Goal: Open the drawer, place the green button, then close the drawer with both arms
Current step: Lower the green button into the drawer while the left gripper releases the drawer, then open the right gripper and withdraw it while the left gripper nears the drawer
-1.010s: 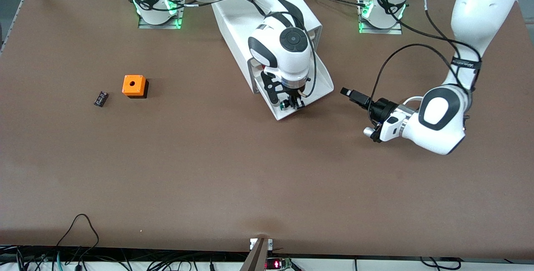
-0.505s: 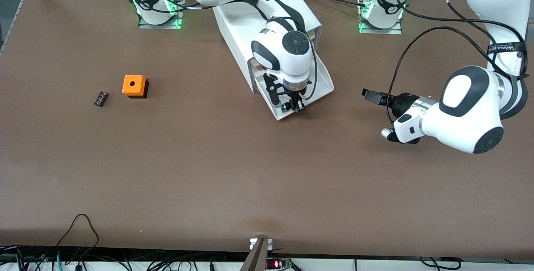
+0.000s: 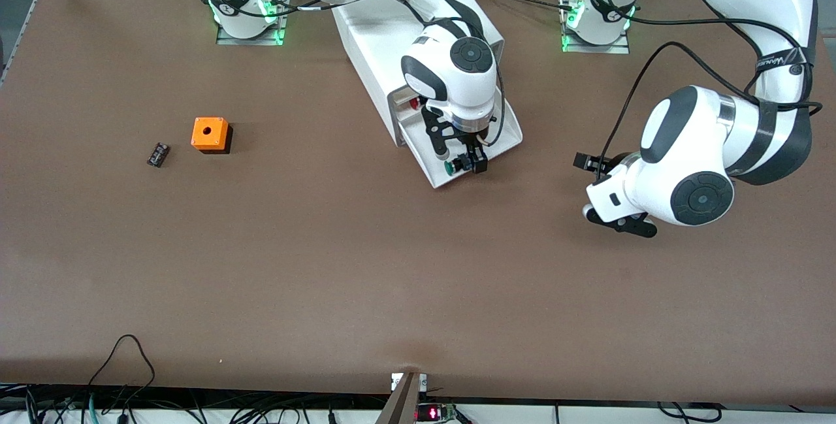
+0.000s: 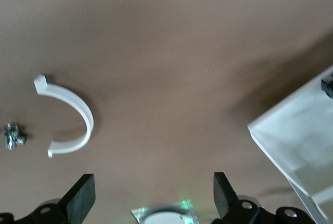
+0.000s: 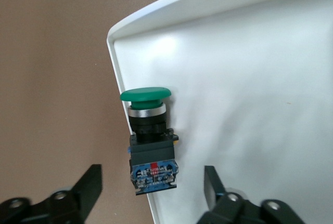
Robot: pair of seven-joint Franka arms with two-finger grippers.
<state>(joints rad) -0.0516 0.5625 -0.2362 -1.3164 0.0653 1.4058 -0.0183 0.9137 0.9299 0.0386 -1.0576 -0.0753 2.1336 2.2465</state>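
Note:
The white cabinet's (image 3: 382, 32) bottom drawer (image 3: 506, 125) stands pulled out toward the front camera. My right gripper (image 3: 467, 164) hangs over the drawer's front corner, open. The green-capped button (image 3: 452, 166) lies on its side there, between the fingers and free of both. In the right wrist view the button (image 5: 150, 146) overlaps the drawer's front wall, with the right gripper (image 5: 152, 188) open around its blue end. My left gripper (image 3: 586, 163) hovers open and empty over bare table beside the drawer, toward the left arm's end. The left wrist view shows the left gripper (image 4: 153, 198) and a drawer corner (image 4: 294, 141).
An orange box (image 3: 210, 133) and a small black block (image 3: 157, 153) sit toward the right arm's end. A red-capped button (image 3: 413, 102) shows deep in the drawer. A white arc-shaped piece (image 4: 73, 117) and a small metal part (image 4: 12, 136) lie near the left arm's base.
My right gripper has opened and let go of the button at the drawer's front corner. The left arm has swung back from the drawer and turned its wrist.

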